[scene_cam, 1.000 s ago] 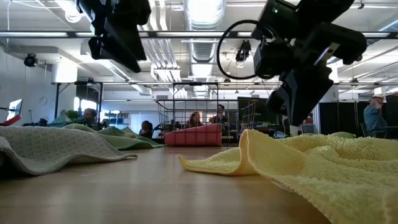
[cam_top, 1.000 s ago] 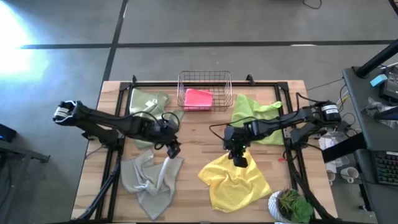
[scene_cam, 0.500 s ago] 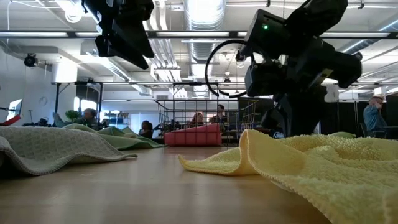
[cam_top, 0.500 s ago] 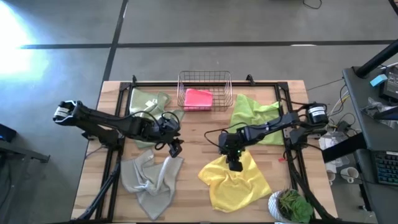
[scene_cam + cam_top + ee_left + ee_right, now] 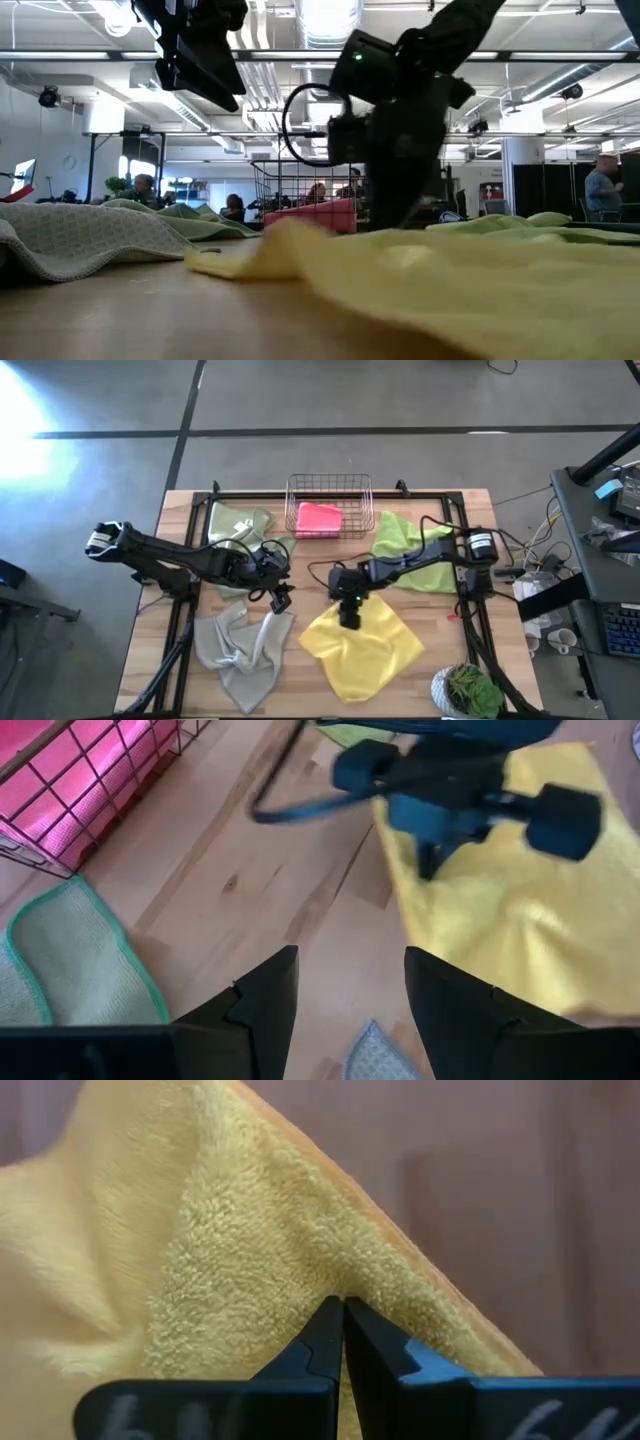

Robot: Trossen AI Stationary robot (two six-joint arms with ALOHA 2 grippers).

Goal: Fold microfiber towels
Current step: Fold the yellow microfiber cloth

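— While we watch from above, what has changed in the last second?

— The right gripper [image 5: 348,618], closed on the far edge of the yellow towel [image 5: 362,650], has moved to the left, and the towel now lies more open and flat than a second ago. We judge this is spreading, so the fold itself has not started.

— And the other arm?

— The left gripper [image 5: 283,598] hangs with its fingers [image 5: 262,1010] apart, holding nothing, high above bare wood beyond the corner of the grey-beige towel [image 5: 240,650] on the near left.

— Where are the rest?

— The pink towel [image 5: 319,518] is in the wire basket [image 5: 330,485]; the lime towel [image 5: 405,540] lies far right, the sage towel [image 5: 235,522] far left.
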